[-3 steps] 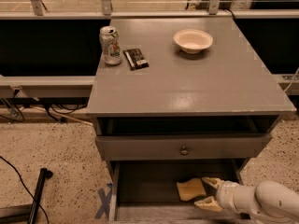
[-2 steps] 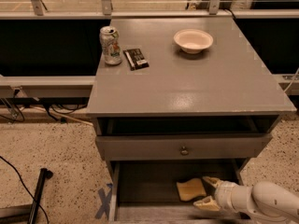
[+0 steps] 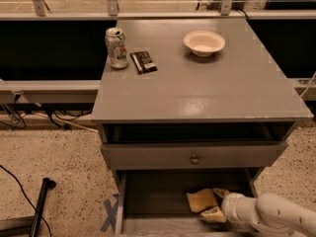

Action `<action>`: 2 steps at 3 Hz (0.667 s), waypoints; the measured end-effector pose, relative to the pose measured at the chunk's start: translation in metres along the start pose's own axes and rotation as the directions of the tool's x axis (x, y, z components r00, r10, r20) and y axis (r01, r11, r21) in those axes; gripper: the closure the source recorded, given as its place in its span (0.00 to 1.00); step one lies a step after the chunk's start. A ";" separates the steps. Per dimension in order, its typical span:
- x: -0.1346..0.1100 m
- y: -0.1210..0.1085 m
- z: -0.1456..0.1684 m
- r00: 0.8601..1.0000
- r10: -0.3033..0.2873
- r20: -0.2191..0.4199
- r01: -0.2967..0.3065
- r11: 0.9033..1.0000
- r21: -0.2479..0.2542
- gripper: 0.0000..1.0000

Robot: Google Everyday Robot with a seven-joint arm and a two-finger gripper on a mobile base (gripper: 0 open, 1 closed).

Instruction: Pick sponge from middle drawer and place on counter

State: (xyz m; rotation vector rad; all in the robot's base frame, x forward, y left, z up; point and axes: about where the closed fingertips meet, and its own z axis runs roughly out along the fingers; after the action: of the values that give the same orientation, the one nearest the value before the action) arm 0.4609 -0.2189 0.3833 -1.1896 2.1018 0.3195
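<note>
The pale yellow sponge (image 3: pixel 200 200) lies on the floor of the pulled-out middle drawer (image 3: pixel 153 194), right of its middle. My gripper (image 3: pixel 217 204) reaches into the drawer from the right, at the sponge's right end. Its two cream fingers are spread apart, one at the sponge's far right corner and one at its near right corner, not closed on it. The white arm (image 3: pixel 269 216) comes in from the bottom right. The grey counter (image 3: pixel 207 88) is the cabinet's top, above the drawer.
On the counter stand a drink can (image 3: pixel 116 47), a dark snack bar (image 3: pixel 143 62) and a round cream bowl (image 3: pixel 204 43). A shut drawer front with a small knob (image 3: pixel 195 159) overhangs the open drawer. A black pole (image 3: pixel 40 206) and cables lie on the floor to the left.
</note>
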 end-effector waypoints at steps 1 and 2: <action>0.007 -0.005 0.008 1.000 0.019 -0.011 -0.019 1.000 0.015 0.31; 0.007 -0.007 0.010 1.000 0.024 -0.002 -0.024 0.999 0.022 0.49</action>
State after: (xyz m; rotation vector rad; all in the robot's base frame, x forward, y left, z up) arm 0.4691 -0.2222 0.3724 -1.1533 2.1180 0.3048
